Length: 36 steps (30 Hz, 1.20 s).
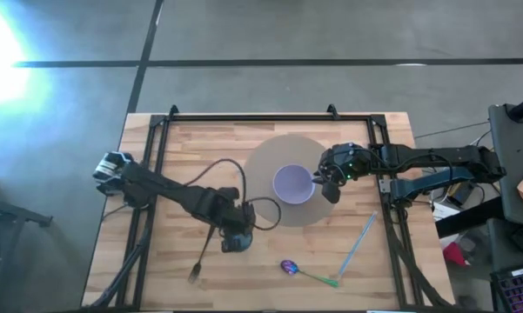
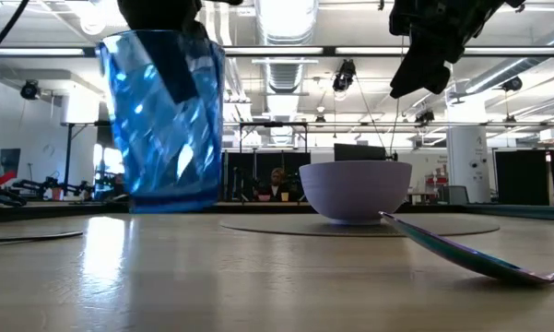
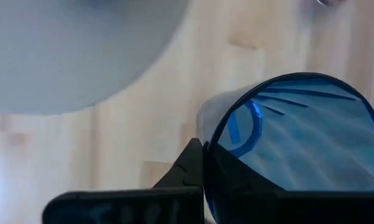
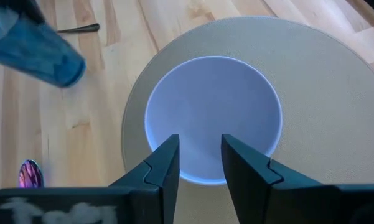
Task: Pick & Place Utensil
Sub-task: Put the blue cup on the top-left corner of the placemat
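A clear blue ribbed cup (image 2: 166,129) is in my left gripper (image 1: 235,233), near the middle of the table's near half. A lavender bowl (image 1: 293,183) rests on a round grey mat (image 1: 265,161). My right gripper (image 4: 199,155) is open and hangs above the bowl's right rim, well clear of it in the low view. A spoon (image 1: 300,271) with a purple iridescent bowl and a green handle lies near the table's near edge. A dark fork (image 1: 197,268) lies left of the spoon. My left gripper is shut on the blue cup's rim (image 3: 219,140), one finger (image 3: 190,165) outside the wall and one dark finger (image 2: 175,69) inside. It comes from above, pointing down. The cup hangs upright, and its base (image 2: 166,205) is well clear of the table.
A pale blue stick (image 1: 358,245) lies on the wood right of the spoon. Black frame rails (image 1: 157,156) run along the table's left, right and far sides. A loose black cable (image 1: 213,169) loops over the left arm. Bare wood shows along the near edge.
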Available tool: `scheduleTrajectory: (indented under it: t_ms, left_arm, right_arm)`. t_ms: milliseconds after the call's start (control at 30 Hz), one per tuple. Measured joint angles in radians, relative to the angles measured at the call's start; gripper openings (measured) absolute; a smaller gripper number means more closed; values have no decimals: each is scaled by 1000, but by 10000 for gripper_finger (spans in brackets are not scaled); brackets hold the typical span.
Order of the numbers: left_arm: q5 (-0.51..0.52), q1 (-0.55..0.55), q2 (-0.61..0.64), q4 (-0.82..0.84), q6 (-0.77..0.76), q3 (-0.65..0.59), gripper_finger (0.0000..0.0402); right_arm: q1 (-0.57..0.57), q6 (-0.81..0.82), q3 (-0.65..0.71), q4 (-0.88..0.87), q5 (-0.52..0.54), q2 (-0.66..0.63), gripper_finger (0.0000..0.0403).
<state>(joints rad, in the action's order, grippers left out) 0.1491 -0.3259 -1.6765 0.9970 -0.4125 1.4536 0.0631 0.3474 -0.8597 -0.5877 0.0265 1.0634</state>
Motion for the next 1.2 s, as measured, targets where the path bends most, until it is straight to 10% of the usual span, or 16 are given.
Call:
scheduleTrajectory:
  t_ms: [400,1200]
  left_arm:
    - [167,169,180,31,76,0,2]
    - [152,678,233,-60,201,49,3]
  right_arm:
    - [-51,46,1,0,-1,0,89]
    - [-151,94,3,0,2,0,74]
